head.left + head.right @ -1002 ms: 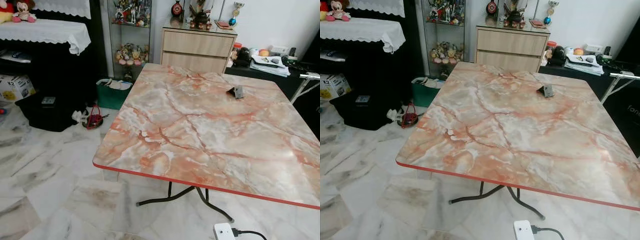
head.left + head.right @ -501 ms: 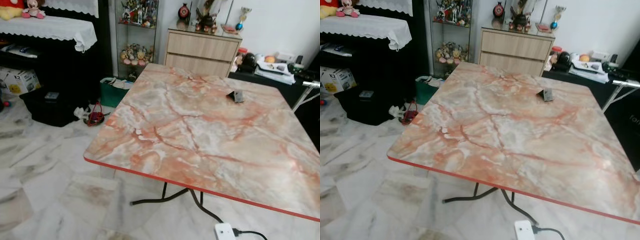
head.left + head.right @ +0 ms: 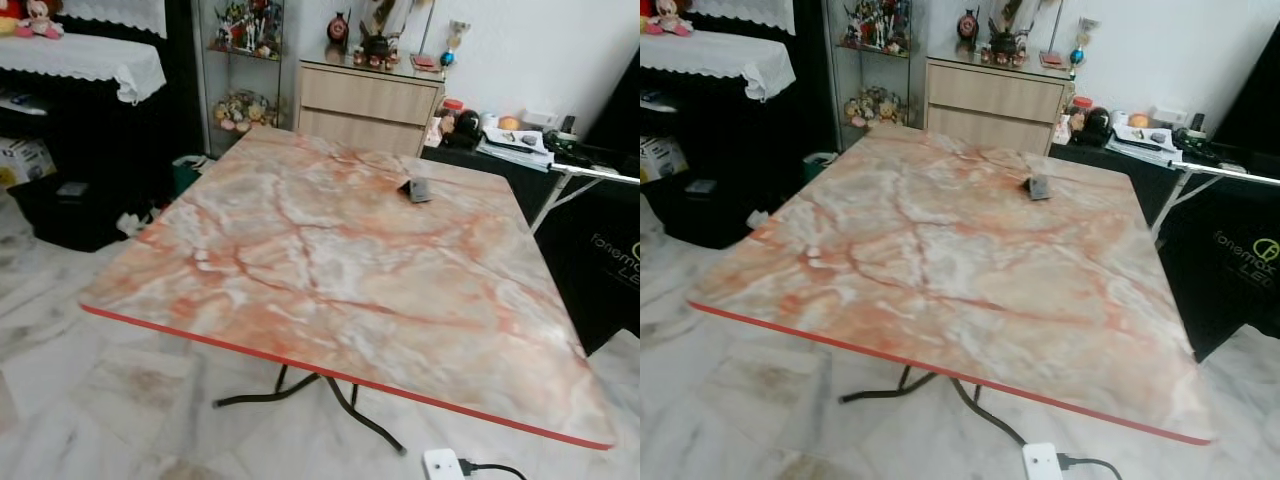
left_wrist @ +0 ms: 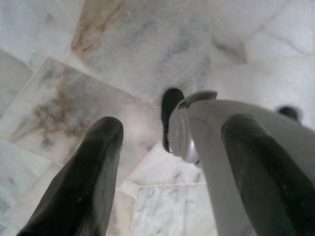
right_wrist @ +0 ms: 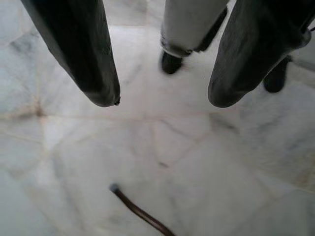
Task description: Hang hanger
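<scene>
— What are we facing at this moment?

— We are looking down at a folding table [image 3: 330, 270] with a pink marble-pattern top and a red edge strip [image 3: 340, 376] running along its near side. Its black metal legs [image 3: 300, 390] are standing on the pale marble floor [image 3: 60, 400]. A small dark object [image 3: 417, 189] is lying on the far part of the top; we cannot tell what it is.

— Where is open room for moving?

— The floor on our left of the table is lying open up to a dark cabinet [image 3: 90, 130] with a white lace cloth. A white device with a black cable is fixed to our own body. A wooden drawer chest [image 3: 365, 105] is standing beyond the far edge.

— And our grippers?

— The left gripper [image 4: 167, 162] is hanging over the floor, fingers spread apart, gripping nothing. The right gripper [image 5: 162, 96] is also pointing at the floor tiles, fingers apart and empty, with a dark metal table leg below it.

— The hanger?

— We cannot point to any hanger here.
</scene>
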Controlling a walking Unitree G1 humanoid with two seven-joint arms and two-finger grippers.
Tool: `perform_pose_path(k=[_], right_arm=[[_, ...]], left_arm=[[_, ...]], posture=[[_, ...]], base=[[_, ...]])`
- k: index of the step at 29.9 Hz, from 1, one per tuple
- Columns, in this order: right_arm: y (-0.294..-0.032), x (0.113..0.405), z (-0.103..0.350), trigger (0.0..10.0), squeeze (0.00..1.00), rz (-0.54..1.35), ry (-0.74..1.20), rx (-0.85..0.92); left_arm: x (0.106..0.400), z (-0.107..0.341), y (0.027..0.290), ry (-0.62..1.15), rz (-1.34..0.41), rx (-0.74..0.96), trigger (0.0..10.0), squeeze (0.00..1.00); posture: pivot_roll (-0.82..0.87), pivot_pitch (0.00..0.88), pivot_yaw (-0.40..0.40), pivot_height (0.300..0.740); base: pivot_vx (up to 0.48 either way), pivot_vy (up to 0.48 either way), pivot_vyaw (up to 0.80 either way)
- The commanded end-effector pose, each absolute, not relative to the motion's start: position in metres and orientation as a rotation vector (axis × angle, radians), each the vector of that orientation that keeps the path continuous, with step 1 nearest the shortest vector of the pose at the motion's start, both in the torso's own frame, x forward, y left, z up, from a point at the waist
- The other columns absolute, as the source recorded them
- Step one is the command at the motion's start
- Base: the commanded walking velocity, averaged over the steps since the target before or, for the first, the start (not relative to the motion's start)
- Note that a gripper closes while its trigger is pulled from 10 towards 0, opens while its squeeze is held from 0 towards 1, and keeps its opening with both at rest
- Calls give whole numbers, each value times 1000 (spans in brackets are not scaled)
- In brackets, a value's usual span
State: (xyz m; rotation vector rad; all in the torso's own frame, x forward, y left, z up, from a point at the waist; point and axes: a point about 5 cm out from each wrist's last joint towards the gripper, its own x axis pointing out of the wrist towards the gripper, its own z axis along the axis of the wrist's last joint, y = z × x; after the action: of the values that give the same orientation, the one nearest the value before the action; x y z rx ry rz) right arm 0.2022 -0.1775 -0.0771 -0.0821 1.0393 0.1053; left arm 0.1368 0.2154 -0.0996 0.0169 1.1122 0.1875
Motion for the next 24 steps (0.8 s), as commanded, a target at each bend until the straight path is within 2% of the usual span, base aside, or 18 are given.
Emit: perform_pose_path(k=[1, 5, 24], right_arm=[[-189, 223, -63, 10000, 0, -128, 870, 231], [-189, 223, -63, 10000, 0, -129, 875, 230], [-189, 224, -62, 10000, 0, -131, 858, 230]], left_arm=[[155, -88, 231, 1035, 121, 51, 10000, 0], [155, -89, 231, 1036, 121, 51, 10000, 0], [154, -90, 227, 1040, 114, 47, 10000, 0]], posture=[[194, 5, -41, 740], [191, 7, -40, 740], [173, 16, -38, 740]], base=[[0, -480, 0], [0, -480, -619], [0, -480, 0]])
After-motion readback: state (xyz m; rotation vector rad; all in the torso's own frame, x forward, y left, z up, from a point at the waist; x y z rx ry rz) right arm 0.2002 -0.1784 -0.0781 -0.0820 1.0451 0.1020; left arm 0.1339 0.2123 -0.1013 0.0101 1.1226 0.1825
